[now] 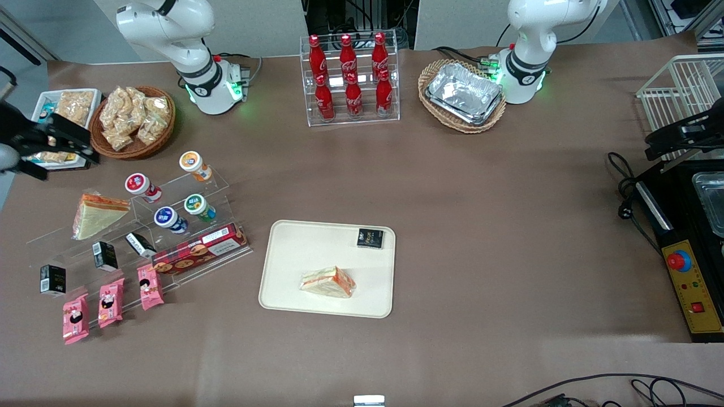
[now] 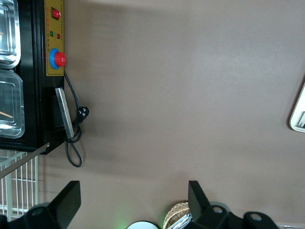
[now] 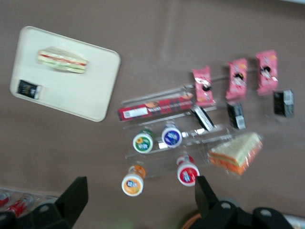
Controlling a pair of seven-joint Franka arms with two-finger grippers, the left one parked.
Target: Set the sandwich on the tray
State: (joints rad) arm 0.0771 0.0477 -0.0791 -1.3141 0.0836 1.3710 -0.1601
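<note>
The right arm's end effector [image 1: 54,148] hangs high at the working arm's end of the tabletop [image 1: 481,186], its fingers spread wide and holding nothing. From it the wrapped wedge sandwich [image 1: 328,282] lies well apart, toward the parked arm's end and nearer the front camera, already resting flat on the cream tray [image 1: 294,251]. Its long axis runs roughly along the tray's longer side, near a small black packet [image 1: 370,238]. Judging by this, placement looks complete.

Six red cola bottles [image 1: 349,76] stand in a clear rack between a wicker basket of snack bags [image 1: 133,121] and a basket of foil trays [image 1: 464,93]. A larger wrapped sandwich [image 1: 96,214], four capped cups [image 1: 169,192] and pink packets [image 1: 111,302] occupy an acrylic stand [image 1: 186,257].
</note>
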